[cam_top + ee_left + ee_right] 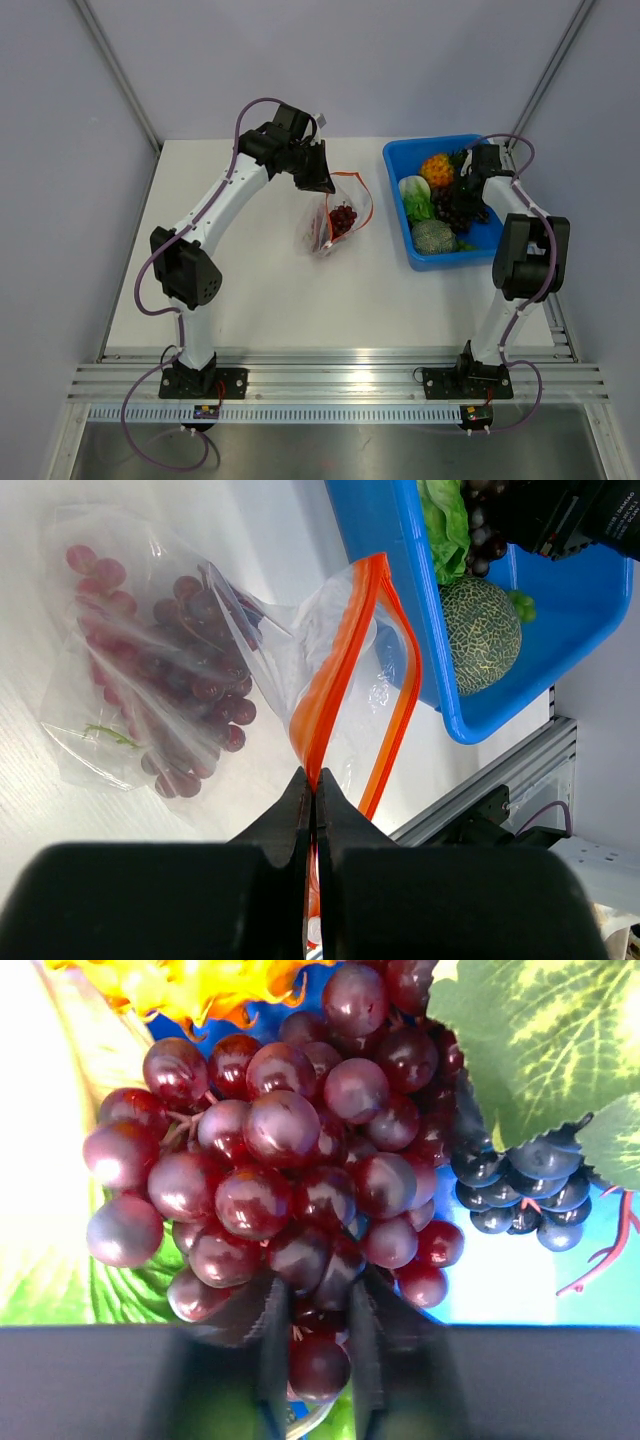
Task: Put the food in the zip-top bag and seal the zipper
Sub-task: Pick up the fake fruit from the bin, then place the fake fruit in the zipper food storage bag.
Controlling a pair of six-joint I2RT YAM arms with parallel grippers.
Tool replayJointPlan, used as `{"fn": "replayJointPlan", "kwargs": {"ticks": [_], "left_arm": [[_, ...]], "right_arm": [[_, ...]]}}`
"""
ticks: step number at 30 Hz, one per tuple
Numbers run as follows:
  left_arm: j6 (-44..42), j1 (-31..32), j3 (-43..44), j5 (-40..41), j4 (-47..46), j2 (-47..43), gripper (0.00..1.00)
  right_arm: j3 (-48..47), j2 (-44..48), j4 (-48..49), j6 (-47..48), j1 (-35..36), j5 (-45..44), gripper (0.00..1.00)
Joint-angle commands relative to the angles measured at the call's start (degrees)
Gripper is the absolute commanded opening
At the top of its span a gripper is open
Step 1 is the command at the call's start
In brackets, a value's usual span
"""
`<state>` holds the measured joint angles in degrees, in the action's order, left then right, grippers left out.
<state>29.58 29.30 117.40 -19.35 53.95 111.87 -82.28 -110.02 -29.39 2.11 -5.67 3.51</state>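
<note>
Zip-top bag point(338, 212) hangs crumpled and clear over the middle of the white counter point(240, 300), its filled end lying on the surface and its mouth gaping. Left pincer point(315, 788) is clenched flat on the zipper point(340, 670), a glossy orange-red strip that loops open in a long teardrop shape. Inside the crinkled film lies one bunch of round, dull red-purple grapes point(185, 695) with a thin green stem. Just right of the bag sits a smooth blue plastic bin point(395, 580) holding more food: a netted grey-green melon point(480, 630), frilly green leaves point(445, 530), a spiky yellow-orange fruit point(437, 168) and a small blue-black grape cluster point(525, 1185). Right pincer point(318, 1310) is down in the bin, its dark fingers point(268, 1335) pressed on either side of the lower berries of a glossy red grape bunch point(280, 1160), gripping it.
</note>
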Motion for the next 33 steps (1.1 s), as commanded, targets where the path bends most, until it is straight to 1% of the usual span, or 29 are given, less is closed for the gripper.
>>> {"fn": "replayJointPlan", "kwargs": {"ticks": [1, 3, 5, 8, 16, 24, 27, 28, 31, 32, 33], "left_arm": [[0.12, 0.14, 2.65, -1.65, -1.31, -0.08, 0.00], [0.12, 0.23, 2.65, -1.74, -1.31, -0.08, 0.00], [0.12, 0.32, 2.57, -1.74, -1.31, -0.17, 0.00], [0.04, 0.32, 2.74, -1.91, -1.31, -0.34, 0.00], [-0.75, 0.50, 3.80, -2.00, -0.87, -0.69, 0.00], [-1.72, 1.02, 3.53, -2.18, -0.96, -1.48, 0.00], [-1.81, 1.02, 3.53, -2.09, -0.78, -1.57, 0.00], [-1.81, 1.02, 3.53, -2.09, -0.87, -1.57, 0.00], [-1.55, 1.02, 3.62, -2.18, -0.87, -1.48, 0.00], [-1.46, 1.02, 3.62, -2.00, -0.95, -1.48, 0.00], [-1.20, 1.11, 3.53, -2.00, -1.13, -1.48, 0.00]], "right_arm": [[0.98, 2.96, 5.04, -1.58, 0.13, -0.87, 0.15], [1.24, 4.97, 4.78, -1.76, 0.13, -1.31, 0.10], [1.86, 6.82, 4.69, -4.30, 0.13, -2.10, 0.04], [2.83, 10.95, 3.81, -5.80, 0.13, -2.89, 0.00], [4.41, 21.33, -0.05, -10.98, 0.13, -6.49, 0.00], [1.86, 28.71, -4.10, -12.83, 0.13, -6.06, 0.00], [0.46, 30.99, -4.98, -13.71, 0.13, -3.78, 0.00], [-0.15, 31.61, -4.98, -13.88, 0.22, -1.16, 0.00], [-1.30, 33.81, -5.15, -14.76, 2.41, 1.23, 0.00], [-1.56, 34.95, -5.07, -15.46, 4.77, 1.41, 0.00], [-1.65, 35.57, -4.89, -15.90, 5.31, 1.41, 0.00]]}}
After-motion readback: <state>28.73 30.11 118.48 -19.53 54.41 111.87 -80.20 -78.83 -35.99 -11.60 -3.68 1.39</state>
